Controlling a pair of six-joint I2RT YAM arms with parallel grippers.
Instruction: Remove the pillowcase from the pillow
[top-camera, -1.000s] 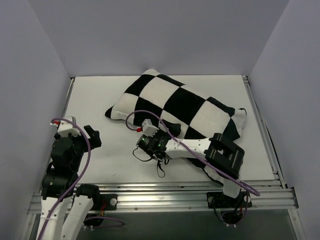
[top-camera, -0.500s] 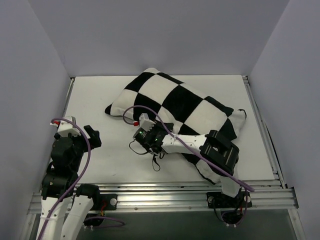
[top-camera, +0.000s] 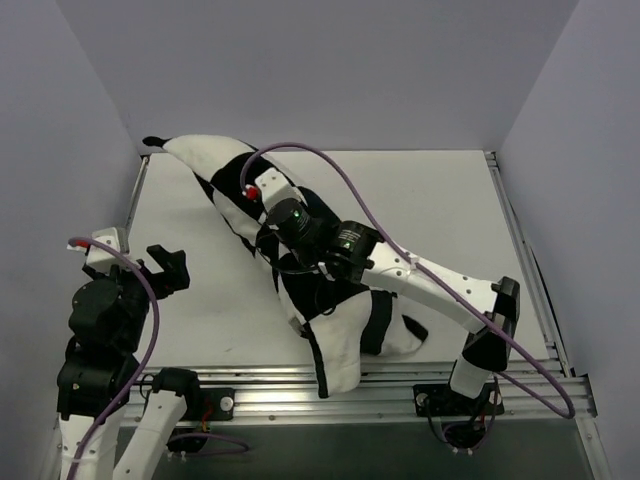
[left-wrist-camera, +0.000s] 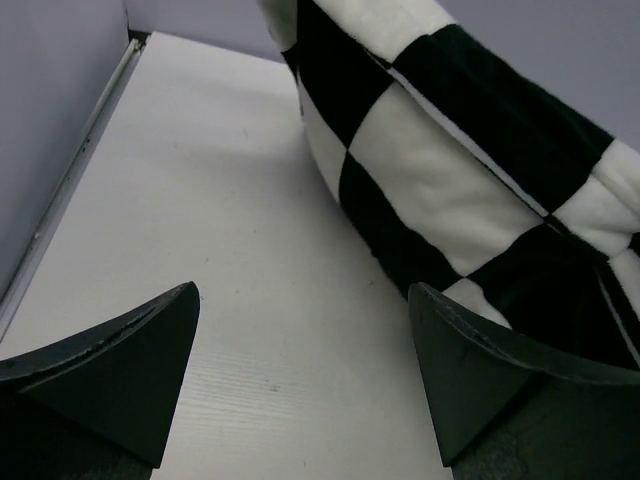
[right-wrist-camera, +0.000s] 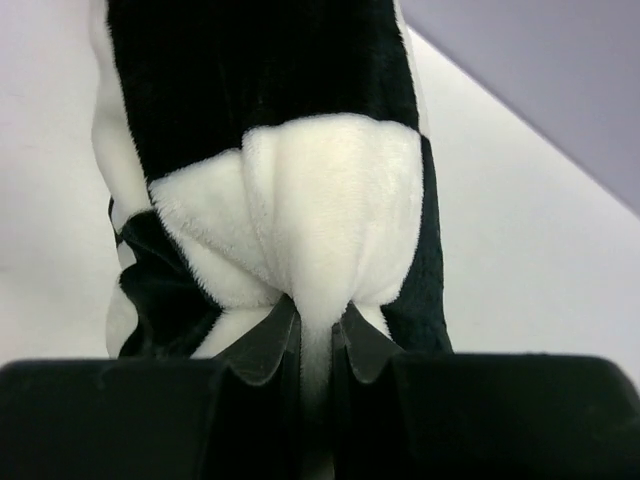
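The black-and-white checkered pillowcase (top-camera: 335, 320) is stretched in a long diagonal from the far left corner to the table's near edge. My right gripper (top-camera: 262, 208) is raised over its upper part. In the right wrist view a bunched white fold of the pillowcase (right-wrist-camera: 330, 200) is pinched in the shut right gripper (right-wrist-camera: 317, 335). The plain white pillow is hidden inside the cover. My left gripper (top-camera: 165, 270) hangs open at the left side, apart from the fabric. Its view has the pillowcase (left-wrist-camera: 440, 170) ahead to the right, and the left gripper (left-wrist-camera: 300, 380) holds nothing.
The white table (top-camera: 440, 200) is closed in by grey walls at the left, back and right. A metal rail (top-camera: 250, 385) runs along the near edge. The right arm's purple cable (top-camera: 400, 250) loops above the pillowcase.
My right gripper has shut on the pillowcase and pulled it up and toward the far left. The bundle swung from lying flat across the table to a long diagonal. The left arm shifted slightly left.
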